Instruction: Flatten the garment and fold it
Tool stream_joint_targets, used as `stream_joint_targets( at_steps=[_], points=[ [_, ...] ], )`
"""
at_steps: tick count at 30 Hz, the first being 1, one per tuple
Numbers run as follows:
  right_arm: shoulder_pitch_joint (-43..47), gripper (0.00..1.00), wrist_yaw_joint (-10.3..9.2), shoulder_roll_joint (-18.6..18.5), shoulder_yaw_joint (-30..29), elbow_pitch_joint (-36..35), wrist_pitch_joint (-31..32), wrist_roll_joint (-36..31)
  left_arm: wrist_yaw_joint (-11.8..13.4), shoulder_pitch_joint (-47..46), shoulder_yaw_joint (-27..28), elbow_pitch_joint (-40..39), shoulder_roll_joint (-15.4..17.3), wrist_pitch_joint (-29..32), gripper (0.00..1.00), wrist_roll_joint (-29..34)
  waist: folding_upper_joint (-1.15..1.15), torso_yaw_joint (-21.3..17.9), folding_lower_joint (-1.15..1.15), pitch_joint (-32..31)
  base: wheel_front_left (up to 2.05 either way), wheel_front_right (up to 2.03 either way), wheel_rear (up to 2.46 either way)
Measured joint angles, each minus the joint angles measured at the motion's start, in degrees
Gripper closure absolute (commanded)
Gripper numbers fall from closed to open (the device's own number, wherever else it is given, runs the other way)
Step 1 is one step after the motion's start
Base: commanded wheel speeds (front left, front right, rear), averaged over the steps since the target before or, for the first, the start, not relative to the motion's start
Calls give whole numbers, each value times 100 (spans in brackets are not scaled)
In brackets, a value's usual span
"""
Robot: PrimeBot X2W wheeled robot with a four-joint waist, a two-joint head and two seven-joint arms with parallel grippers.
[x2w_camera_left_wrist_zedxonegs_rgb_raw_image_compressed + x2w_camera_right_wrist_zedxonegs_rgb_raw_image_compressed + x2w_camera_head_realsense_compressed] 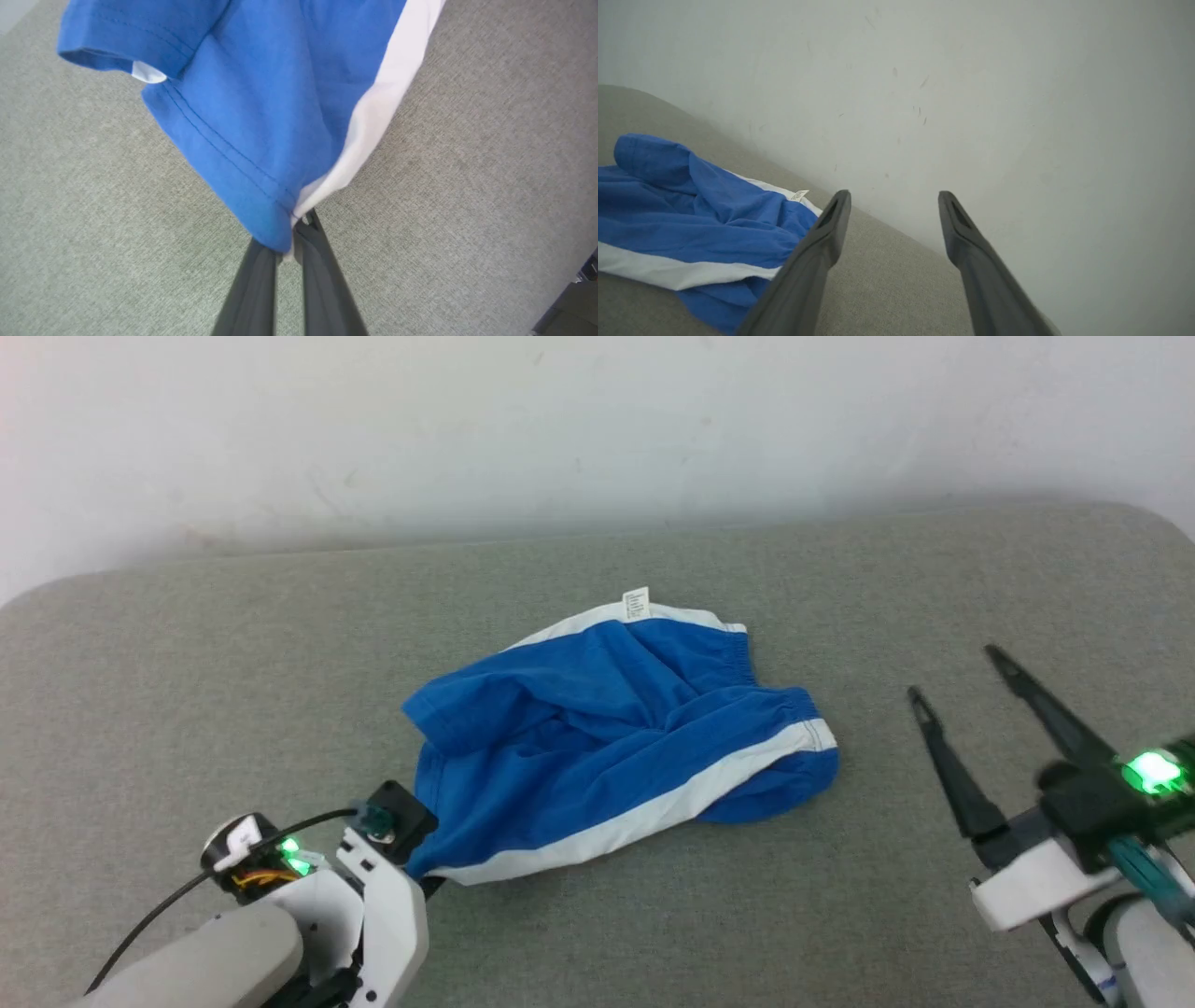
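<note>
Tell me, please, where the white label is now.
In the head view, the label sits at the shorts' far edge, nearest the wall.

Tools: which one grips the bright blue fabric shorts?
The left tool, shut on the shorts' hem corner; the right tool stands open, apart from them.

You have one garment (597, 728) before you, its near corner pinched in the left pincer (299, 233), the rest lying off to the left of the right pincer (957, 674). That makes two pincers, each with two long dark fingers (817, 252), four in all. On the garment you can count one white label (636, 602), at the edge farthest from the left pincer, and one long white stripe (373, 116) running away from that pincer's tips. One grey cushion (187, 709) lies under both pincers.
</note>
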Motion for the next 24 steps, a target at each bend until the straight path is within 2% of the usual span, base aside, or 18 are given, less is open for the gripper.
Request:
stream_joint_targets(
  at_steps=[5, 11, 13, 16, 24],
  points=[
    [-895, 0, 0, -1216, 1483, 508, 1205, 1225, 276, 214, 166, -147, 85, -269, 100, -135, 0, 147, 0, -43, 0, 0, 0],
    [-1944, 0, 0, -2180, 3167, 662, 2707, 3214, 339, 325, 147, -103, -71, -389, 100, -143, 0, 329, 0, 7, 0, 0, 0],
    [-2186, 0, 0, -2350, 3628, 693, 3104, 3799, 339, 325, 140, -54, -144, -435, 100, -142, 0, 402, 0, 39, 0, 0, 0],
    [-2513, 0, 0, -2434, 4116, 783, 3350, 4418, 332, 322, 145, 103, -241, -547, 100, -132, 0, 494, 0, 112, 0, 0, 0],
    [-2993, 0, 0, -2298, 5047, 1621, 3119, 4981, 235, 287, 158, 322, -427, -698, 100, -129, 0, 659, 0, 348, 0, 0, 0]
  ],
)
